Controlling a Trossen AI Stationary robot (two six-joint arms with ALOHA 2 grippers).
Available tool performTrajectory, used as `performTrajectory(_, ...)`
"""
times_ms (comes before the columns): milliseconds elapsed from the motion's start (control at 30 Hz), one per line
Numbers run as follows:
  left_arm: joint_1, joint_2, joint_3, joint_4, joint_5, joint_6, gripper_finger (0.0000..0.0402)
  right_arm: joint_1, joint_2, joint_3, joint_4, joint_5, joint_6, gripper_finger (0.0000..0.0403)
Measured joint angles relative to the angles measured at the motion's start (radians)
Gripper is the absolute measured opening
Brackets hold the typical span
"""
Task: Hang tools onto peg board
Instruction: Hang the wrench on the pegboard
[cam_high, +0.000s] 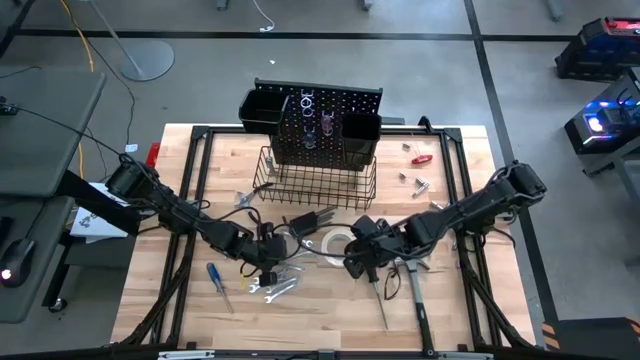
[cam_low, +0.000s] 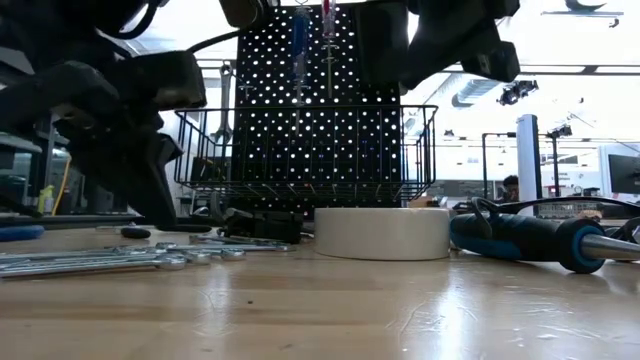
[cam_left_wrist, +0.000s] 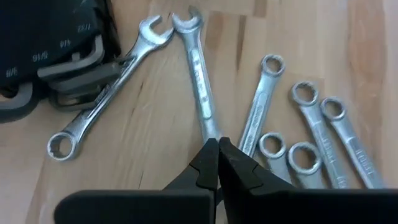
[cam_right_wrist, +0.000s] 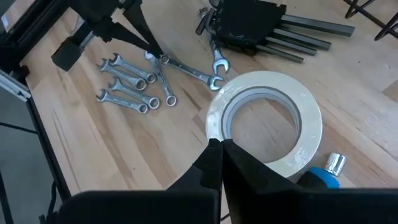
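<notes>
Just beyond the closed left end effector (cam_left_wrist: 217, 163), wrenches (cam_left_wrist: 199, 81).

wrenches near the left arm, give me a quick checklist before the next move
1. Left gripper over the wrenches: ok, poised above the long wrench.
2. Left jaws open for a pick: not ok, shut.
3. Long wrench free to lift: cannot tell, its head meets a second wrench.
4. Peg board has free holes: ok.
5. Right gripper clear of the left arm: ok, above the tape roll, jaws shut.
</notes>
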Motion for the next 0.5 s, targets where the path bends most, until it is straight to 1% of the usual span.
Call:
performTrajectory(267, 0.0, 0.013, -0.025, 0.001, 0.015, -0.016, 0.0, -0.011, -0.001, 0.0, -0.001, -0.003, -0.008, 0.0)
performTrajectory(500, 0.0, 0.015, -0.024, 0.053, 0.011, -0.019, 0.0, -0.011, -0.001, 0.0, -0.001, -0.007, -0.008, 0.0)
